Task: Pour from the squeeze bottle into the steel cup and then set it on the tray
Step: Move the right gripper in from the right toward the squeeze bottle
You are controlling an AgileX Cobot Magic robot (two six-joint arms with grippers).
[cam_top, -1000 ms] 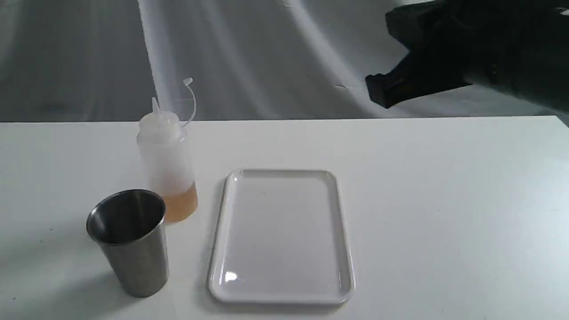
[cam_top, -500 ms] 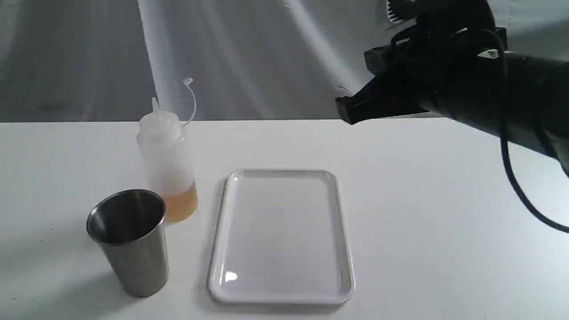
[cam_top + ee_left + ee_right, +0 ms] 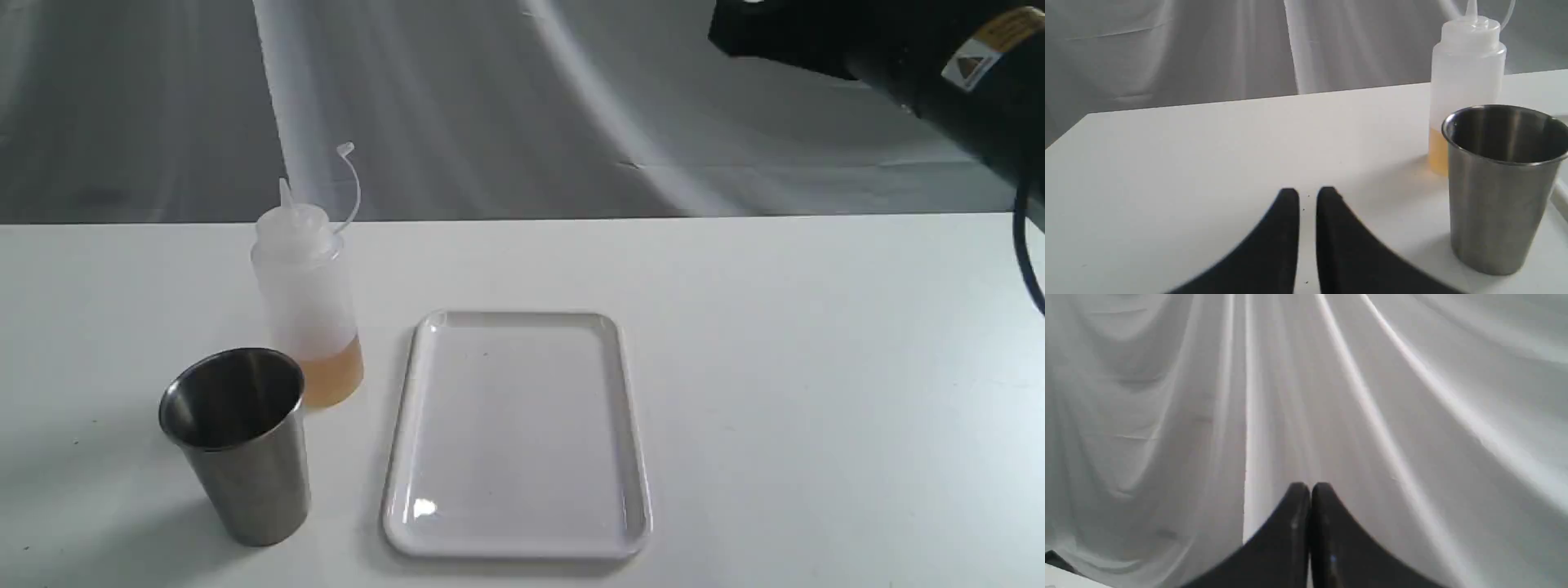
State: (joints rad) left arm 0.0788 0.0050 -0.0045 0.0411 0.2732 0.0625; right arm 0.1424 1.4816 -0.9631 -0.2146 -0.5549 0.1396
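The squeeze bottle [image 3: 306, 302] stands upright on the white table at the left, with amber liquid at its bottom and its cap strap curling up. The steel cup [image 3: 239, 447] stands upright just in front of it, to its left. The white tray [image 3: 424, 457] lies flat to the right of both, with nothing on it. In the left wrist view my left gripper [image 3: 1307, 192] is open and holds nothing, low over the table, with the cup [image 3: 1496, 196] and bottle [image 3: 1466, 77] off to one side. My right gripper [image 3: 1310, 486] is shut and faces the grey curtain.
The right arm [image 3: 914, 49] hangs dark at the upper right, high above the table. A pleated grey curtain [image 3: 490, 106] runs behind the table's far edge. The tabletop [image 3: 816, 392] right of the tray is bare.
The right arm dipped down and leftward half a second ago, then lifted up and back to the upper right corner. Bottle, cup and tray have not moved.
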